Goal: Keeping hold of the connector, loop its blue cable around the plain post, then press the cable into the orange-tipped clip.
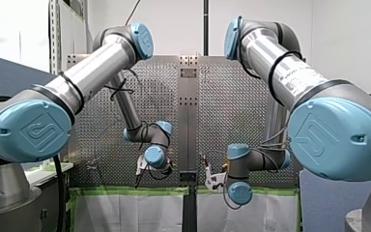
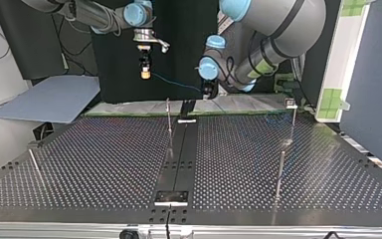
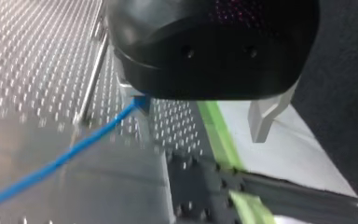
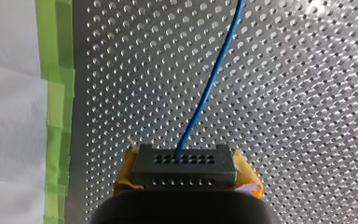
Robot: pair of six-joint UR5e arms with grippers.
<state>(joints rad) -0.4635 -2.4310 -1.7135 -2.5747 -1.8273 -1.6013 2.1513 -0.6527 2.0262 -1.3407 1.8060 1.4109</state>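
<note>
In the right wrist view my right gripper has its yellow pads shut on a dark grey connector. The blue cable leaves the connector and runs ahead over the perforated table. The top view shows this gripper hanging high at the back, with the cable slanting down to my left gripper. My left gripper stands open in its own view. The cable lies against one metal finger, far from the other finger. A thin post stands just beside it.
Several thin metal posts rise from the table: one near the centre rail, two at the top view's right, and one at its left. Green tape marks the table's back edge. A grey board lies off the table.
</note>
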